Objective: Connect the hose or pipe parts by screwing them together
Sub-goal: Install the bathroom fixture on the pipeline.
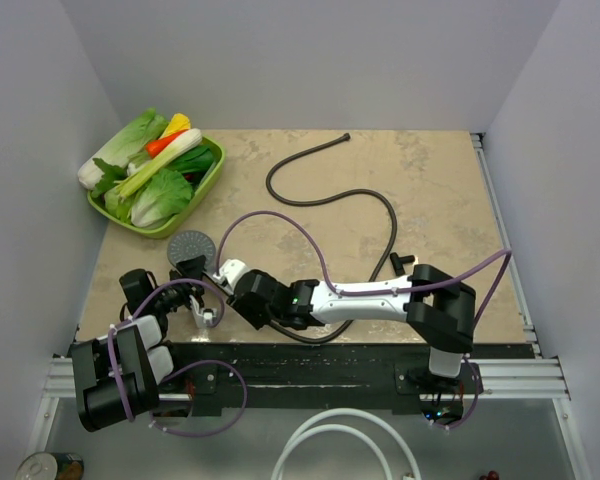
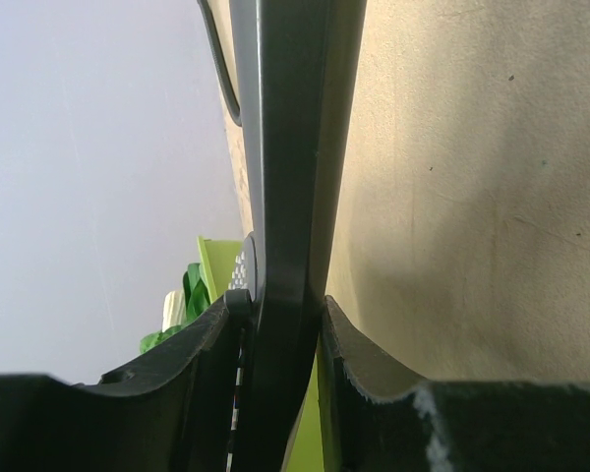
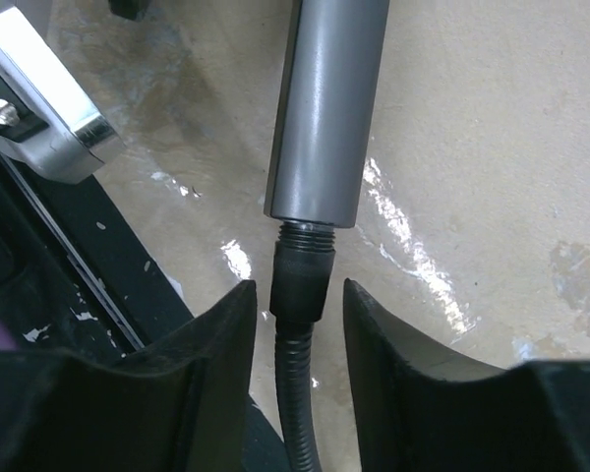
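Upper shower-head handle (image 3: 324, 108) cut off, hose (image 3: 298, 423) leaving bottom edge

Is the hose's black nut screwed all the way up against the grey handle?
No, ridged thread shows between the nut and the end of the grey handle.

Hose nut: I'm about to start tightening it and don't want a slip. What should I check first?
1. Left claw clamped on shower head: ok.
2. Nut in line with the head's thread: ok.
3. Right claw astride nut: ok.
4. Right claw gripping nut: not ok, gaps both sides.
5. Nut screwed home: not ok, thread shows.
6. Hose lying slack: ok.
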### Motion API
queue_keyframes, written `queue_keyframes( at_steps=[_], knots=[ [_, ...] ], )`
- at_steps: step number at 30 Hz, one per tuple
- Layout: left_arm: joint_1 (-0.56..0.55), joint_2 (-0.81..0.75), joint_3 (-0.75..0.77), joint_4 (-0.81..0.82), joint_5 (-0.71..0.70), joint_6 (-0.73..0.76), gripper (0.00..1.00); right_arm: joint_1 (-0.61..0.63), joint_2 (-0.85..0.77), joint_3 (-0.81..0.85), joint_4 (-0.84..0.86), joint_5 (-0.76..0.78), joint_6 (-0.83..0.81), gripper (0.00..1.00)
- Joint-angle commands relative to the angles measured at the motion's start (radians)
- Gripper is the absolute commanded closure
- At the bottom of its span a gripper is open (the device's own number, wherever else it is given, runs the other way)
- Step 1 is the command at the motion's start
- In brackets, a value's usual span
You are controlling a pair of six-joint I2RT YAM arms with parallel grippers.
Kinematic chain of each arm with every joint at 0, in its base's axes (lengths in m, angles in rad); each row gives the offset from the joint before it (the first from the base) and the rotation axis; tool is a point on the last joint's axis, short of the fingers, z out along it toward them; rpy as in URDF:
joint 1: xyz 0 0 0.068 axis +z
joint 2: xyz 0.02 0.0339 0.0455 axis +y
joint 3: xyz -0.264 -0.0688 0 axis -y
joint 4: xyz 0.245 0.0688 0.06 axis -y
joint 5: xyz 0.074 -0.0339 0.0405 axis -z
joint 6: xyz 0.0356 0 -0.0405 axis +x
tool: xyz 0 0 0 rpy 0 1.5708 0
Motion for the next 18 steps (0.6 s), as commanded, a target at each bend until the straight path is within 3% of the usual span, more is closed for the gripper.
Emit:
queue_keyframes(
  at_steps=[1,4,9,13,17,18],
  knots=[
    [-0.005,-0.014,-0.288,0.041,0.071,0.708,1.00,0.001,0.018,0.051,0.075,-0.017,0.017,0.62],
    [-0.004,-0.017,-0.288,0.038,0.074,0.708,1.00,-0.001,0.036,0.062,0.081,-0.027,0.019,0.80],
    [-0.004,-0.018,-0.288,0.037,0.074,0.708,1.00,-0.018,0.044,0.059,0.100,-0.050,0.031,1.00],
    [-0.004,-0.017,-0.288,0.037,0.079,0.708,1.00,-0.053,0.021,0.018,0.138,-0.110,0.057,1.00],
    [-0.004,-0.014,-0.286,0.035,0.086,0.708,1.00,-0.131,-0.005,-0.030,0.248,-0.295,0.111,1.00],
    [-0.004,-0.012,-0.288,0.035,0.086,0.708,1.00,-0.169,-0.002,-0.040,0.267,-0.405,0.126,1.00]
  ],
)
